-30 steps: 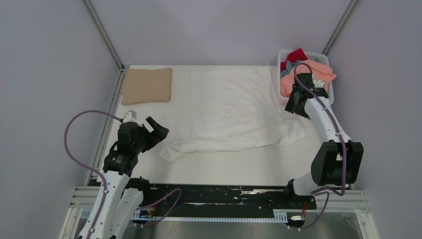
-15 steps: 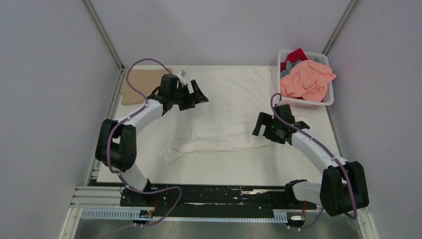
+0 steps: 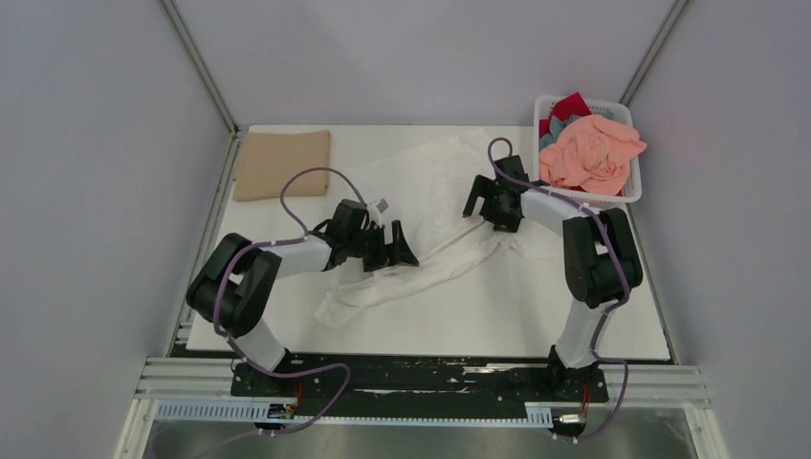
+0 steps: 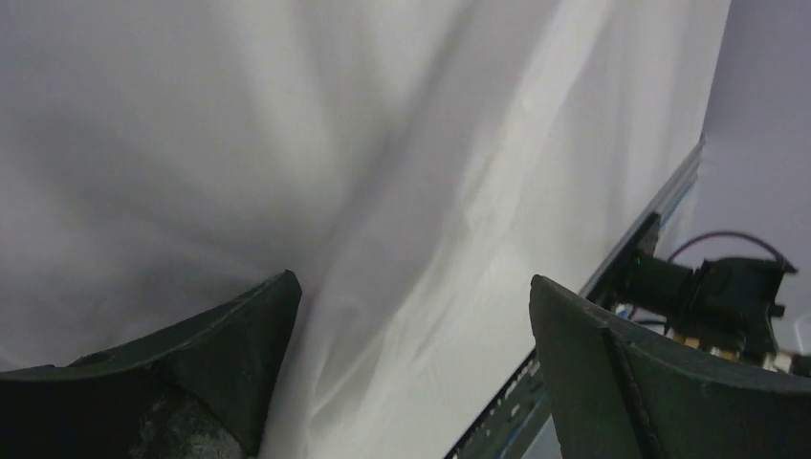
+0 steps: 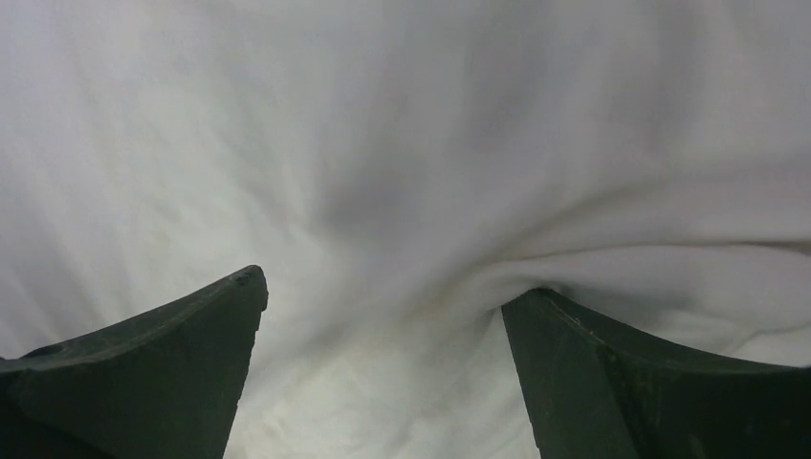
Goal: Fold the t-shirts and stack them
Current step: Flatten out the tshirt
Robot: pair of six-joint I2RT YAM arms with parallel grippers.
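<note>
The white t-shirt (image 3: 432,206) lies bunched in a diagonal band across the middle of the table. My left gripper (image 3: 402,247) stands open at the shirt's near-left part, its fingers low over the white cloth (image 4: 383,143) with nothing pinched between them. My right gripper (image 3: 478,199) is open at the shirt's far-right part, and one finger (image 5: 612,382) is tucked beneath a fold of the cloth (image 5: 383,124). A tan t-shirt (image 3: 283,164) lies folded flat at the back left. Salmon pink (image 3: 591,153), red (image 3: 572,103) and grey-blue t-shirts are heaped in the basket.
The white lattice basket (image 3: 633,189) stands at the back right corner, just behind my right arm. Grey walls close in both sides and the back. The black mounting rail (image 3: 421,378) runs along the near edge.
The left gripper came from the shirt's left edge toward the middle. The right gripper moved away from the basket. The flat white shirt is now bunched diagonally.
</note>
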